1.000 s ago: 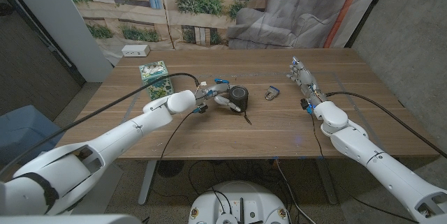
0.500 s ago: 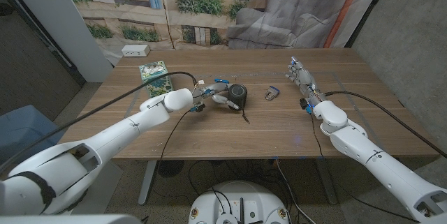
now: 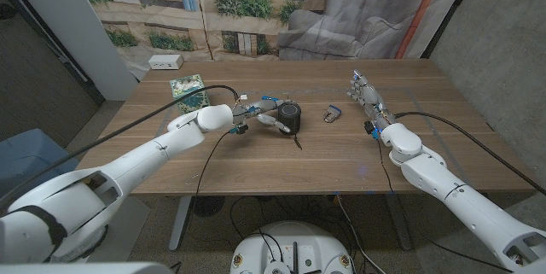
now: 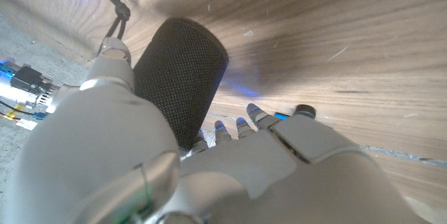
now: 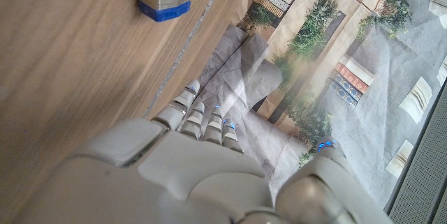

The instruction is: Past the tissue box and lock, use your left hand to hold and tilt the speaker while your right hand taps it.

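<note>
No text, label, brand, number or sign can be read on anything here.

Even soft room light, faint shadows, wide-angle bending at edges, blurred wrist-view foregrounds

White power strip (image 3: 165, 62) at table's (image 3: 256, 159) far-left corner.

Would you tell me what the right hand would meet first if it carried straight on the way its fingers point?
Probably nothing on the table: the right hand points toward the far table edge, away from the lock and speaker.
</note>
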Robot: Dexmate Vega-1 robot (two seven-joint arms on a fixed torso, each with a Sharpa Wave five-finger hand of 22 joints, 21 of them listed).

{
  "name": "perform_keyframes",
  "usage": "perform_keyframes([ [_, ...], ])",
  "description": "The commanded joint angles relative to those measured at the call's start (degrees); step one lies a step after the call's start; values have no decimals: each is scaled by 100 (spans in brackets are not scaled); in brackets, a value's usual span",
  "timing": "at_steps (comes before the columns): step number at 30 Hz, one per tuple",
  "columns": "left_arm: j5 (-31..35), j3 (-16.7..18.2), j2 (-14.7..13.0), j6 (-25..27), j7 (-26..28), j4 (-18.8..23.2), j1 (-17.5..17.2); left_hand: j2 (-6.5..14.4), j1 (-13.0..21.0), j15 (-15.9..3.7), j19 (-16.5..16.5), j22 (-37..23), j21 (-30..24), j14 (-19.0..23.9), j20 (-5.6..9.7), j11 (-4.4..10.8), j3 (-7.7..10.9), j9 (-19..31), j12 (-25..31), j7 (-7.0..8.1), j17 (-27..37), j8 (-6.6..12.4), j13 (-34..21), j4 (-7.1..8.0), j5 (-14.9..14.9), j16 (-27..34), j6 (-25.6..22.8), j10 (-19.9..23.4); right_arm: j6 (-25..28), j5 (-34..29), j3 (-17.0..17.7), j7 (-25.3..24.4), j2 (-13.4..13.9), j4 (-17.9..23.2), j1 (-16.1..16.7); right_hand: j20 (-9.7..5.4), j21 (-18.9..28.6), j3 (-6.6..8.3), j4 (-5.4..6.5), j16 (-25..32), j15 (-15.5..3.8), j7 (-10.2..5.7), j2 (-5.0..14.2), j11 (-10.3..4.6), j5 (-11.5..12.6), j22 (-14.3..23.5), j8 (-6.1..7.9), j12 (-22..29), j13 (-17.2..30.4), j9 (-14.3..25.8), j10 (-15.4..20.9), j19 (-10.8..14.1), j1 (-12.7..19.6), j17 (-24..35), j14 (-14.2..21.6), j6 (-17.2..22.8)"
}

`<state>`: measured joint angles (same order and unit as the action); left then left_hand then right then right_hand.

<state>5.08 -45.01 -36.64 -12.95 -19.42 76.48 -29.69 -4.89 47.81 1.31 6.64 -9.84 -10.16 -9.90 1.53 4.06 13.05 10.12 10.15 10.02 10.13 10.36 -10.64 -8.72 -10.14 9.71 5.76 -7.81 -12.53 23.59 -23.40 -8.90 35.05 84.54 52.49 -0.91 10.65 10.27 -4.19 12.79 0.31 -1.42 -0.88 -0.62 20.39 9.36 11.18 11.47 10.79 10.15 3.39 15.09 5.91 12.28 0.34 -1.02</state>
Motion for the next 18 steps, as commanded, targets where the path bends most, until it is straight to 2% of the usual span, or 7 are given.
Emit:
perform_keyframes([
  [1, -217, -23, -72, 116, -425, -18, 76, -47, -110, 80, 200, -12, -2, -468, -14, -128, -64, 13, -1, -201, -5, 23, -7, 21, -18, 9, 252, -257, 51, -36, -14, -66, -6, 54, 7, -7, 3, -20, -9, -10, -22, -22, 36, -10, 29, 12, -11, -14, 13, 6, 19, 30, 45, 4, 48, 37],
  [6, -257, 11, -152, 229, -463, 91, 46, -60, -173, 146, 349, -10, 0, -618, -38, -245, -85, 10, 1, -382, -9, 16, -1, 30, -34, 12, 469, -431, 58, -42, -33, -50, -17, 47, -17, -7, 1, -23, -11, -12, -20, -22, 40, -9, 30, 13, -13, -17, 13, 6, 16, 29, 45, 5, 48, 39],
  [13, -282, 165, -346, 482, -300, 404, -93, -51, -224, 189, 505, -10, 6, -769, -70, -355, -95, 9, 5, -476, -10, 30, 0, 37, -48, 7, 635, -589, 110, -59, -56, -61, -21, 86, -28, -5, 0, -29, -13, -15, -10, -20, 41, -8, 31, 13, -15, -19, 13, 6, 15, 31, 44, 5, 51, 40],
  [18, -339, 300, -478, 606, -182, 610, -194, -50, -286, 199, 583, -10, 12, -815, -59, -375, -113, 8, 17, -563, -10, 40, 1, 59, -46, 11, 670, -614, 160, -57, -67, -89, -35, 121, -26, -6, -2, -34, -15, -20, -13, -20, 42, -6, 32, 13, -17, -22, 13, 6, 12, 28, 43, 6, 44, 40],
])
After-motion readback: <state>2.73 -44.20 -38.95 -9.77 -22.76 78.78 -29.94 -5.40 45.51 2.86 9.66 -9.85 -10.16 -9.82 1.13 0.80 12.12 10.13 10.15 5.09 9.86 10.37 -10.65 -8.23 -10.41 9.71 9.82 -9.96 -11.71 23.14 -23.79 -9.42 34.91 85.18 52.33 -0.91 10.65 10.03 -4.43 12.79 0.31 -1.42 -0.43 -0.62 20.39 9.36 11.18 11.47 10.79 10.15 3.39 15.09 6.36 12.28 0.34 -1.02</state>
